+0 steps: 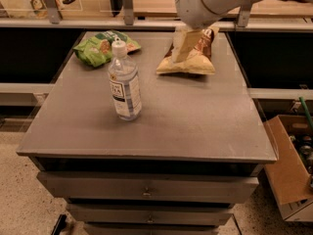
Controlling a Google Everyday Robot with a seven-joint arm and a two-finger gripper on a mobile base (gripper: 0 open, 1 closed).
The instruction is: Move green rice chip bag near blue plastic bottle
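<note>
The green bag (102,47) lies flat at the back left of the grey table (195,126), close to its far edge; nothing holds it. The bottle (125,84) stands upright in front of the bag and a little to its right, white cap on top, label facing the camera. In this view the cap overlaps the bag's near edge, but the bottle's base sits farther forward, with bare tabletop between the two.

The gripper (185,47) hangs at the back of the table, right of centre, directly in front of the brown chip bag (195,65) and hiding its upper middle. Whether it touches that bag cannot be told; nor can I tell whether it is wide or narrow, but it is not holding anything. It is well apart from the green bag, with bare tabletop between them. Above it the white arm (205,1) comes in from the top edge; its rounded joint fills the upper middle of the view.

Under the tabletop are drawers (146,192) with small handles. A cardboard box (288,175) sits on the speckled floor to the right of the table, its top open.
</note>
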